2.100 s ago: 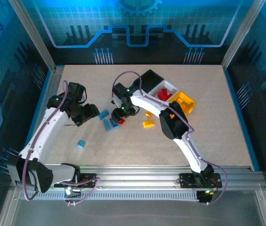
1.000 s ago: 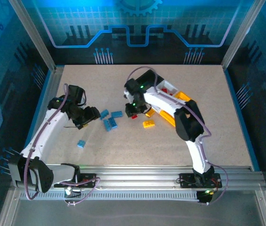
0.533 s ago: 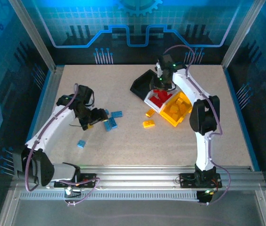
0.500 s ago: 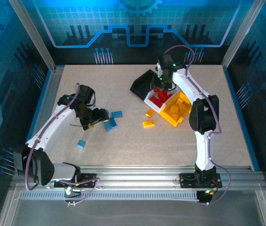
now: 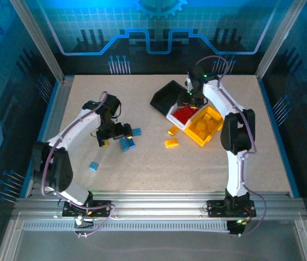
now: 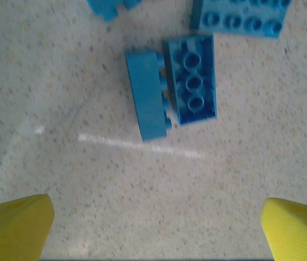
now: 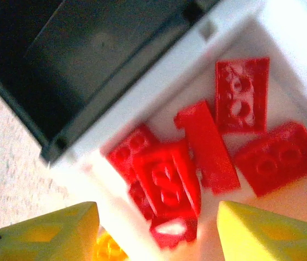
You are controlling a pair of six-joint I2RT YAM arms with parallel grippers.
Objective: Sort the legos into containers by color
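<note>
Left gripper point(image 6: 156, 231): seen spread wide above the table point(image 6: 88, 179), with the yellow fingertips point(image 6: 12, 223) at the two lower corners of the wrist view; nothing is held.
Blue pair point(image 6: 172, 89): two blue legos are pictured touching side by side, one on its edge, just ahead of the left gripper. Their long axis runs almost square to the line between the fingertips, so a close would be made across the pair's width.
Other blue legos point(image 5: 136, 131): more are scattered just beyond, and a lone one point(image 5: 93, 166) lies well apart, nearer the arm bases.
Nearer arm: the left, judged the one for the blue pile.
Yellow legos point(image 5: 171, 143): two are left loose on the table, near the containers.
Containers: black bin point(image 7: 88, 49), white bin point(image 7: 137, 103) and yellow bin point(image 5: 201, 140) are joined in a row.
Red legos point(image 7: 208, 147): these are heaped in the white bin.
Right gripper point(image 7: 159, 234): held over the white bin, jaws parted, nothing clamped.
Hard to make out: the black bin's contents are lost in shadow, and blue legos are cut off at the frame edges of the left wrist view.
</note>
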